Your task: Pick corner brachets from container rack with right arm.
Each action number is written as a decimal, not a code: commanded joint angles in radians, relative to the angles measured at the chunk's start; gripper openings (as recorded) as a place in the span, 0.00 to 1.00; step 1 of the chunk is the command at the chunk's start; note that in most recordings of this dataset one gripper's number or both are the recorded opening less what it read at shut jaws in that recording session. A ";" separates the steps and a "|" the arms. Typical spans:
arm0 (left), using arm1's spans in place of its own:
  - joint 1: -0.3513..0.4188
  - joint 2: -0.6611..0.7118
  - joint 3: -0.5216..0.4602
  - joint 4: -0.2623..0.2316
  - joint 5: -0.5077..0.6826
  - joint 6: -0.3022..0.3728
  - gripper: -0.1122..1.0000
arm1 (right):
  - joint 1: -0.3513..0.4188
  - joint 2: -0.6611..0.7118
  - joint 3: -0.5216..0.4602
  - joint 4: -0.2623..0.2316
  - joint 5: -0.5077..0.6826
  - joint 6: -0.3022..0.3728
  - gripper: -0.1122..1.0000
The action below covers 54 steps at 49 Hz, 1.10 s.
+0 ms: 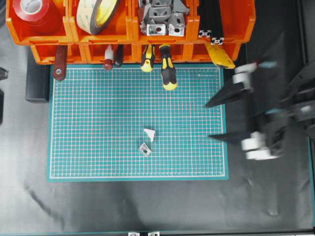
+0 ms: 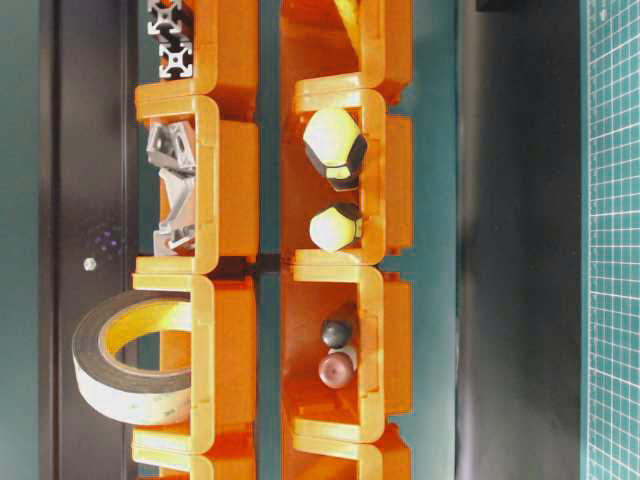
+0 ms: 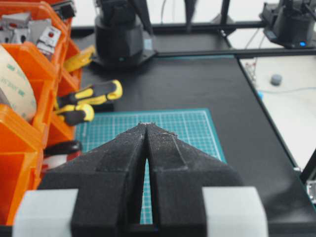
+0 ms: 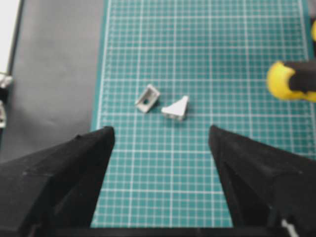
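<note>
Overhead view shows two small silver-grey cast-metal corner brachets (image 1: 147, 141) lying loose on the green gridded cutting mat (image 1: 98, 123), more heaped in the bright orange plastic container rack (image 1: 130, 29) beside black extrusion bars (image 1: 210, 19). Right end effector (image 1: 209, 120) spread, empty; left end effector (image 3: 147, 129) pressed together.

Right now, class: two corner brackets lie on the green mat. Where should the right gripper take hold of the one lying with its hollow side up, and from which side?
Probably from straight above the corner bracket, open jaws straddling its two flat outer faces. It lies hollow up, apart from the other bracket, so the right gripper has room.
</note>
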 commanded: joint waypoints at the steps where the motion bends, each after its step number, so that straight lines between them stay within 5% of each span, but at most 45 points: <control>1: -0.002 0.008 -0.009 0.003 -0.005 -0.002 0.10 | -0.002 -0.126 0.025 -0.003 -0.017 0.000 0.74; 20: -0.002 0.009 -0.003 0.003 -0.005 -0.005 0.10 | -0.011 -0.485 0.170 -0.005 -0.040 -0.002 0.64; 54: -0.002 0.005 -0.003 0.003 -0.005 -0.005 0.10 | -0.071 -0.543 0.201 -0.005 -0.037 -0.003 0.64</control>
